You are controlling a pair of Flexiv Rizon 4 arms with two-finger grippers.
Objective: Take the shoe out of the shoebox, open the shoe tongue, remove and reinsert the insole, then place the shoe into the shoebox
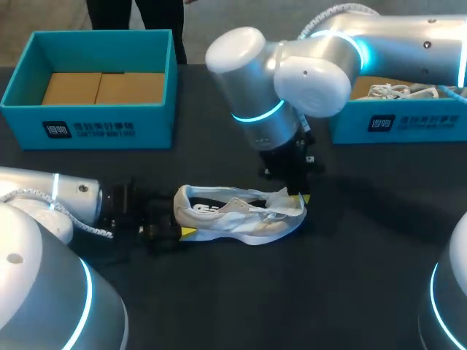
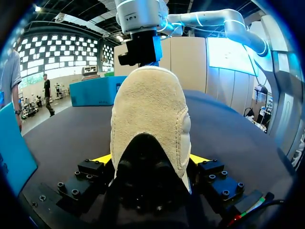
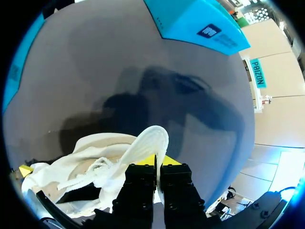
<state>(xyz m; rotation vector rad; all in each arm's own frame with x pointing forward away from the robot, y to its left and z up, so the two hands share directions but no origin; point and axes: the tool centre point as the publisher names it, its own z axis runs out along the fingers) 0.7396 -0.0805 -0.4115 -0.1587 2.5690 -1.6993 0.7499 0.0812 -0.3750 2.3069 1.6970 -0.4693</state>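
The shoe [image 1: 241,215] lay on the table [image 1: 350,292], well apart from the left shoebox [image 1: 87,127], its long axis parallel to the box's front wall and its toe pointing right. The left gripper [image 2: 151,158] clamped the heel [image 2: 147,109]. The right gripper [image 3: 158,164] pinched the tongue [image 3: 150,140].

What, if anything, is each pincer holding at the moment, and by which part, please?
The left pincer clamps the shoe at its heel; the right pincer pinches a white flap of it, apparently the tongue.

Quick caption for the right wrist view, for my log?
Right gripper pinches a white flap of the shoe above the dark table.
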